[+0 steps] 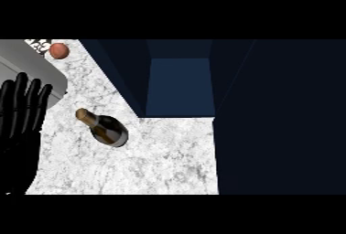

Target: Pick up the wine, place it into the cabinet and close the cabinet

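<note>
Left hand near dark, gold-necked wine

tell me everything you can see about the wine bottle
The wine bottle is dark and glossy like glass, with a brownish label band and a tan capped neck pointing to the view's upper left. It rests on the white marbled counter, just left of the mouth of the open cabinet. Nothing holds it; the open left hand rests apart from it at the view's left edge.

One head view looks steeply down at the counter, seemingly fairly near.
</note>
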Tool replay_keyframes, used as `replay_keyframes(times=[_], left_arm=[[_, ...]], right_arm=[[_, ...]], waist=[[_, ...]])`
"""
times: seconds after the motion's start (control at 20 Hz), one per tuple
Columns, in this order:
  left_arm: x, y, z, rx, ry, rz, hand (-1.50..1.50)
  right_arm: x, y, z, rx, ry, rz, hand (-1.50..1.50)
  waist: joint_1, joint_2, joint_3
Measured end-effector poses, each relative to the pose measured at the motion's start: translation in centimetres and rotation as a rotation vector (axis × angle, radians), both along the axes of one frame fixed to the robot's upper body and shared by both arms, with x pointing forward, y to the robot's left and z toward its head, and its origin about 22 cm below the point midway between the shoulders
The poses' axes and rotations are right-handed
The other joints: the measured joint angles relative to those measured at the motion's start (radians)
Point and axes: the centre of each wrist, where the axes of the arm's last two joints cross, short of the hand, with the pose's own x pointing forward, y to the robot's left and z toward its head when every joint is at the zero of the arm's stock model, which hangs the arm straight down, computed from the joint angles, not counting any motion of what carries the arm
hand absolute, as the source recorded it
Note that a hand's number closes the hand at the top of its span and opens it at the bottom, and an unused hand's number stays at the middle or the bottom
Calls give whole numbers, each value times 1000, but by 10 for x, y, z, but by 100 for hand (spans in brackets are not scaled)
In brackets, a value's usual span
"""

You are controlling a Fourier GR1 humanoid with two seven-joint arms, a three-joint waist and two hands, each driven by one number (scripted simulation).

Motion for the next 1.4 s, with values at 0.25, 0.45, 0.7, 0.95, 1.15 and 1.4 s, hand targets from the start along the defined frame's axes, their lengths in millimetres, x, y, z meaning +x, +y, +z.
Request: replay_keyframes(times=[0.25,0.45,0.7,0.95,1.15,1.4], left_arm=[[12,-30,-9,29,17,165,-150],[22,-56,-16,-97,75,257,-150],[29,-110,-15,-210,113,291,-150],[31,-157,-4,-245,121,294,-150],[37,-182,4,-243,108,287,-150],[40,-191,16,-251,106,292,-150]], right_arm=[[-9,0,-10,-8,27,68,-150],[-18,8,-10,-27,106,231,-150],[-37,9,2,-41,167,342,-150],[-52,3,23,-56,195,369,-150],[-58,3,34,-62,205,375,-150],[-57,11,39,-47,229,386,-150]], waist=[[-11,-21,-12],[-26,-26,-16],[-28,-30,-18],[-17,-30,-17],[-12,-31,-18],[-6,-32,-18]])
